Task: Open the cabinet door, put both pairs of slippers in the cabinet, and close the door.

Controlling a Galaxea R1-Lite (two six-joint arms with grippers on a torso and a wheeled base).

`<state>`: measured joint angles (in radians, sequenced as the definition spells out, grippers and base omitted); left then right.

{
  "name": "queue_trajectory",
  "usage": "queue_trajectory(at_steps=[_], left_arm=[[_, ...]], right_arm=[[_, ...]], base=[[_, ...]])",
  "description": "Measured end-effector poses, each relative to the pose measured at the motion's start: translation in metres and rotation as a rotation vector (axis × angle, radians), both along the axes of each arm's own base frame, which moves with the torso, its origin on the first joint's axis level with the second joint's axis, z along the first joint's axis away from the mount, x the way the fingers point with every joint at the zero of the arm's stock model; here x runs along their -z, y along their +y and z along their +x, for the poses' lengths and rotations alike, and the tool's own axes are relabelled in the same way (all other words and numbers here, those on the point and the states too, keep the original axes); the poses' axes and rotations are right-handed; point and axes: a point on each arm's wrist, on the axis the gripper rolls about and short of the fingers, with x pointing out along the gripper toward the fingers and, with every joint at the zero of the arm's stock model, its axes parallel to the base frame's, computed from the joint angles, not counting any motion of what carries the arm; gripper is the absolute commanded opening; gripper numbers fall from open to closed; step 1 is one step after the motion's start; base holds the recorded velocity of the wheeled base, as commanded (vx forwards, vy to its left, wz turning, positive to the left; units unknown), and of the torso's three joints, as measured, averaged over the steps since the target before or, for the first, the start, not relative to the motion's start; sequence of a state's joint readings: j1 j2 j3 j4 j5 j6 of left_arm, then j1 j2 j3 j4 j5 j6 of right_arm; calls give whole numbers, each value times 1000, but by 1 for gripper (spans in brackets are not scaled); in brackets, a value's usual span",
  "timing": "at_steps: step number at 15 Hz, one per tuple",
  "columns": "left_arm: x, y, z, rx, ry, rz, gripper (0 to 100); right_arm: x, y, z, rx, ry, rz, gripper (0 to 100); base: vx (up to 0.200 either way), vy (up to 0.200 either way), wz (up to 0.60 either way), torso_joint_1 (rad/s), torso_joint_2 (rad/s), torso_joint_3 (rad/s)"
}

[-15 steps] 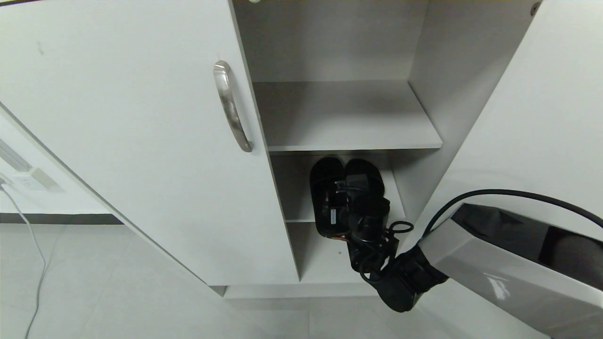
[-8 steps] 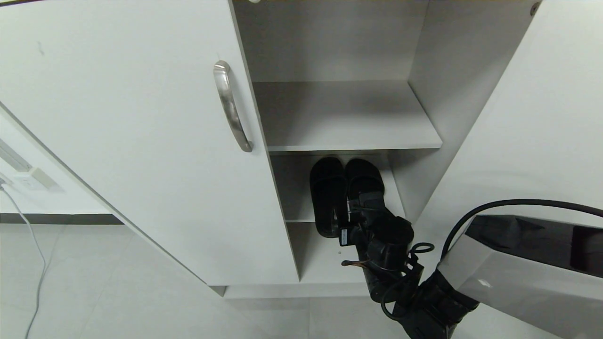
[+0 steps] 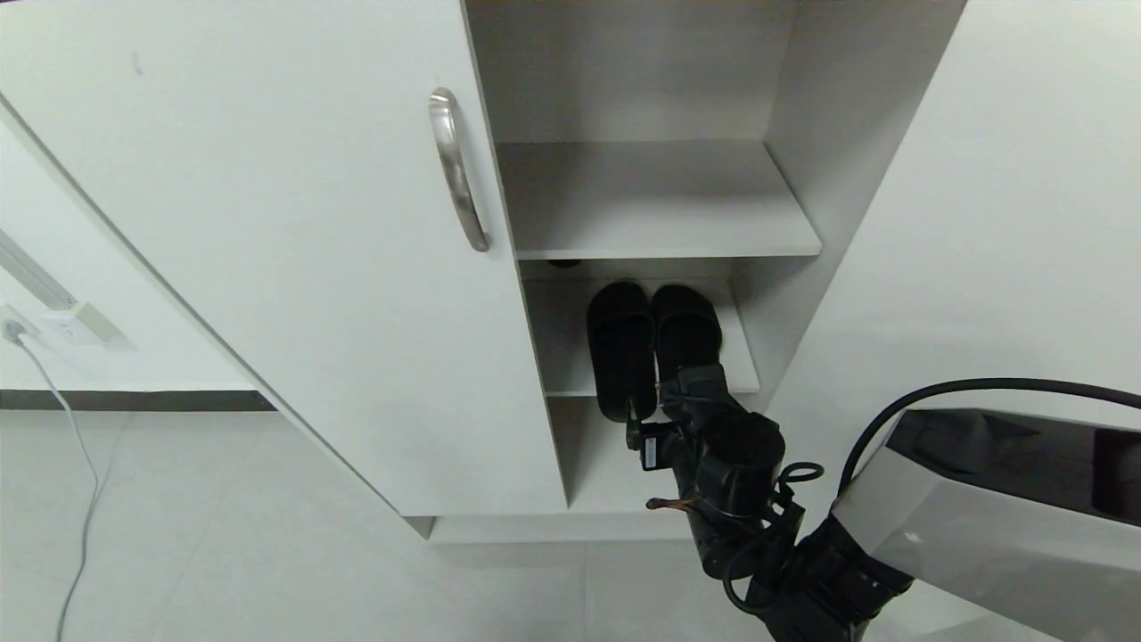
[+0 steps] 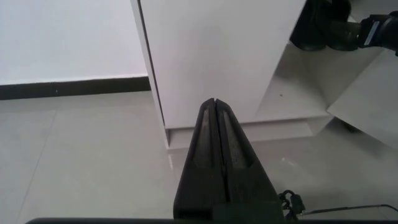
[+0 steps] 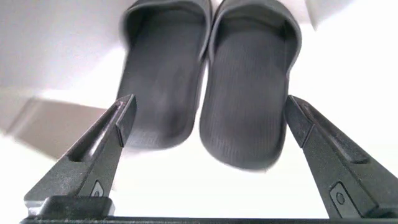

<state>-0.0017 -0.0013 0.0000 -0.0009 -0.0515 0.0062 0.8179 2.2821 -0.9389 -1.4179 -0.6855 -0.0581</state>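
Observation:
A pair of black slippers (image 3: 655, 343) lies side by side on the cabinet's lower shelf (image 3: 566, 357), heels at the front edge. My right gripper (image 3: 664, 401) hangs just in front of those heels, open and apart from them. In the right wrist view its fingers (image 5: 106, 149) stand wide on either side of the slippers (image 5: 205, 93) with nothing between them. The cabinet's right door (image 3: 963, 223) is swung open; the left door (image 3: 312, 223) with its metal handle (image 3: 459, 169) is closed. My left gripper (image 4: 214, 106) is shut and empty, well above the floor before the cabinet's base.
The upper shelf (image 3: 660, 196) is bare. A small dark shape (image 3: 562, 263) shows under its front edge. A wall socket (image 3: 71, 325) and a cable (image 3: 80, 499) are at the left. Grey floor tiles (image 3: 267, 571) stretch before the cabinet.
My right gripper drew back out of the cabinet toward me, leaving the slippers on the shelf. The head camera shifted slightly.

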Motion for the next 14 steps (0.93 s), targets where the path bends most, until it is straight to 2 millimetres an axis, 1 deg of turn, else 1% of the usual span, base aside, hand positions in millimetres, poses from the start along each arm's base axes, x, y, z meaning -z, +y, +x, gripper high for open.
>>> queue_trajectory(at_steps=[1, 14], left_arm=[[0, 0, 0, 0, -1, 0, 0], [0, 0, 0, 0, 0, -2, 0]], right_arm=[[0, 0, 0, 1, -1, 1, 100], [1, -6, -4, 2, 9, -7, 100]], base=[[-200, 0, 0, 2, 2, 2], [0, 0, 0, 0, 0, 0]])
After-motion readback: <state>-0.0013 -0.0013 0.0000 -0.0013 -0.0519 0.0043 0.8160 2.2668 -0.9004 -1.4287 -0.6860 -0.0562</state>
